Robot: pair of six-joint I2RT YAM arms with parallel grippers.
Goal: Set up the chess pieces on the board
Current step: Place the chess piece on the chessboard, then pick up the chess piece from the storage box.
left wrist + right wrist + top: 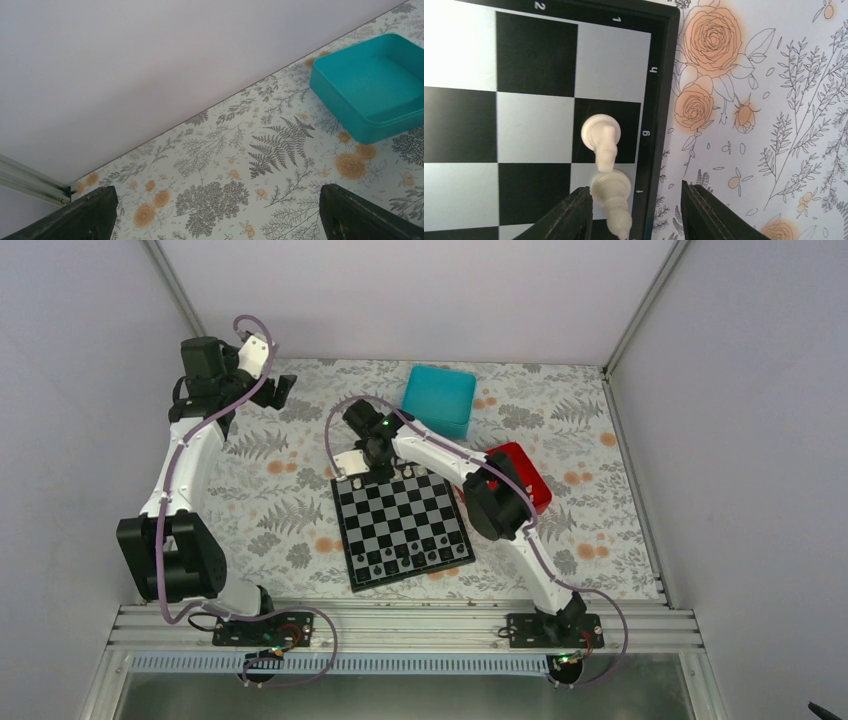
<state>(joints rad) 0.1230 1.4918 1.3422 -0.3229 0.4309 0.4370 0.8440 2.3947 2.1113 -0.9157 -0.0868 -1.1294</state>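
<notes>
The board (346, 540) lies at the table's middle, with cream chess pieces (421, 472) along its far edge and dark pieces on the near rows. My right gripper (374, 466) hovers over the board's far left corner. In the right wrist view two cream pieces stand on edge squares of the board (659, 100): a knight (600, 133) and, nearer, a bishop-like piece (612, 194). My right gripper (636, 212) is open; the nearer piece stands just beside the left finger (569, 215), and the right finger is well apart from it. My left gripper (283, 390) is open and holds nothing.
A teal box (440, 400) sits at the back centre, also visible as the teal box (372, 85) in the left wrist view. A red tray (522, 472) lies right of the board, partly under the right arm. Walls close in the back and both sides.
</notes>
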